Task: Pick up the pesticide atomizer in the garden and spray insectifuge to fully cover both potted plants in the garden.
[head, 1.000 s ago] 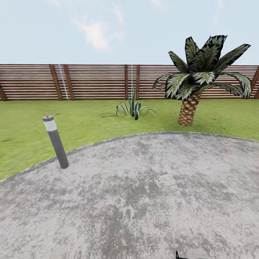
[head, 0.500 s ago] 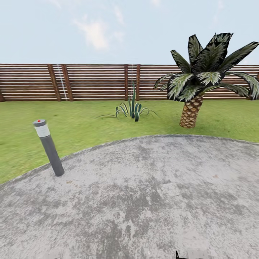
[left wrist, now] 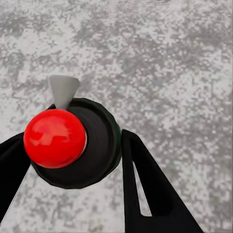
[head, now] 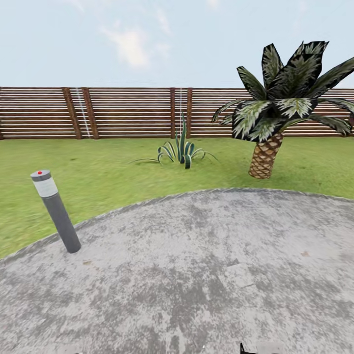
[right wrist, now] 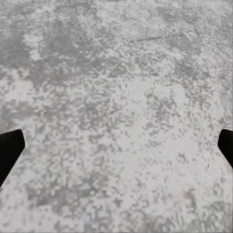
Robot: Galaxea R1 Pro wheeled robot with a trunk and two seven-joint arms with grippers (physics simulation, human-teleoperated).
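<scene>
Red-capped pesticide atomizer sits clamped between your left gripper's black fingers over the mottled patio; your right gripper hangs spread and empty. You look to be carrying it in search of the potted plants. Ahead are only palm, agave and bollard light, so turn the base until grey pots show

The left tool has flat, matte black fingers. One finger carries a long narrow slot. The right tool shows black fingertips.
</scene>
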